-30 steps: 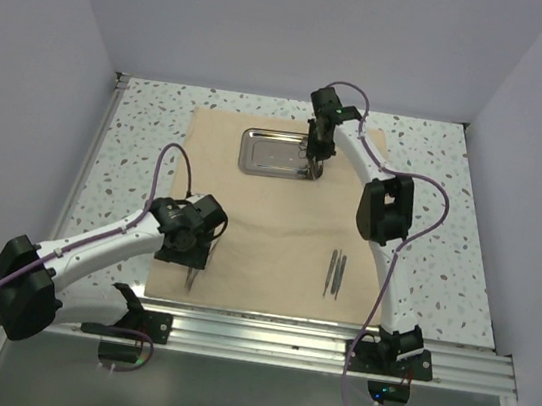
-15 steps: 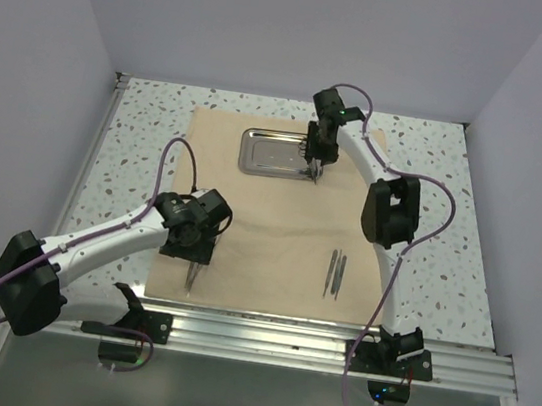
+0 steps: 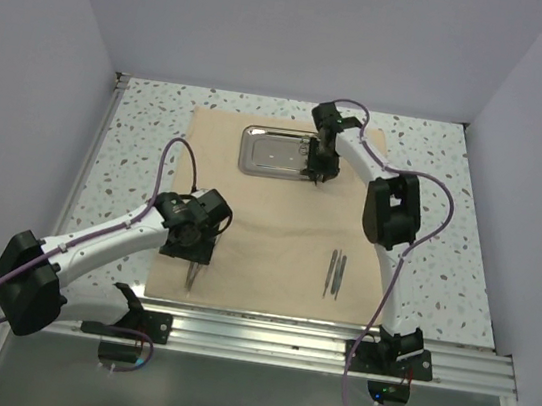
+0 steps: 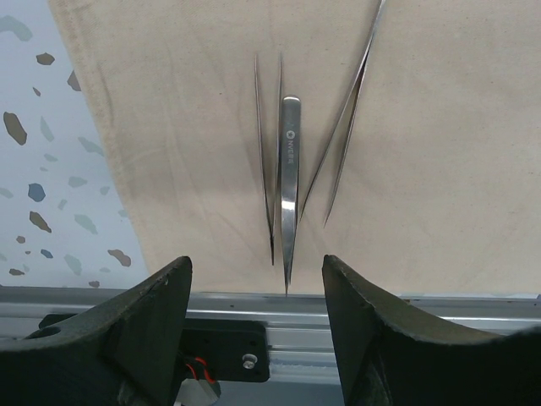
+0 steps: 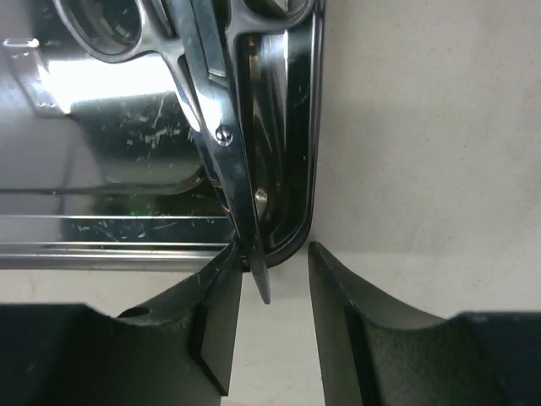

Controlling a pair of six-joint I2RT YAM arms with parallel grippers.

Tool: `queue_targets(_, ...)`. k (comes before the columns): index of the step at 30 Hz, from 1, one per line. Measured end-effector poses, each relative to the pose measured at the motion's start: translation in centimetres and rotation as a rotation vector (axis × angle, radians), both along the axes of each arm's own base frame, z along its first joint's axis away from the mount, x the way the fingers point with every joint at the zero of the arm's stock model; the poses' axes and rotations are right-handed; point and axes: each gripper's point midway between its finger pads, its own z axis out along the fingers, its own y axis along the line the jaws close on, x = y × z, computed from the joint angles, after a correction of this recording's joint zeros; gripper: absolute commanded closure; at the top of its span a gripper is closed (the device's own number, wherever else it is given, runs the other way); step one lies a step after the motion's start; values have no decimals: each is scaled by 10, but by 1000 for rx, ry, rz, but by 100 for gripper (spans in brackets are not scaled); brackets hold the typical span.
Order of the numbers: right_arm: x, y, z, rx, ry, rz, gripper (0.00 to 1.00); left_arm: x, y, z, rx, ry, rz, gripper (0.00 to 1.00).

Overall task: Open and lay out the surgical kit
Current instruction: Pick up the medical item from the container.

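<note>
Two slim arms, left arm point(image 3: 104, 240) & right arm point(image 3: 388, 280), built alike: white link shells w/ bulky black joint housings point(image 3: 388, 207). A thin purple cable point(image 3: 180, 145) loops along each. Black base brackets point(image 3: 138, 324) at the near rail. Wrist cams: fingers point(image 4: 127, 330) are matte black, thick, tapering to blunt tips; left bracket has a small silver screw point(image 4: 248, 361) & red wires point(image 4: 196, 365)

The cloth wrap point(image 3: 265, 243) is beige, the table point(image 3: 138, 144) white with dark speckles, the tray point(image 3: 257, 161) silver.
</note>
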Motion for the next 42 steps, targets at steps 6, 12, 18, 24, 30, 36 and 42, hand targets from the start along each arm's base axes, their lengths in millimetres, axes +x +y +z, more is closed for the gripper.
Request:
queue_targets(6,-11,2,-9,-1,22,6,67,0,0,-1,6,6,-3,34)
queue_targets(12,-11,5,-5,0,12,8,88,0,0,-3,15,14,-8,34)
queue_targets(18,-14,9,0,2,19,23,100,0,0,-4,14,13,-8,34)
queue_targets(24,-18,9,3,-4,33,30,100,1,-1,-6,17,16,-10,34)
queue_targets(30,-12,11,38,4,1,47,100,4,-2,-8,22,17,-24,34)
queue_targets(36,-8,16,101,70,-112,57,100,6,-4,-10,26,20,-33,34)
queue_targets(42,-12,16,121,89,-143,59,100,9,-7,-9,18,9,-35,35)
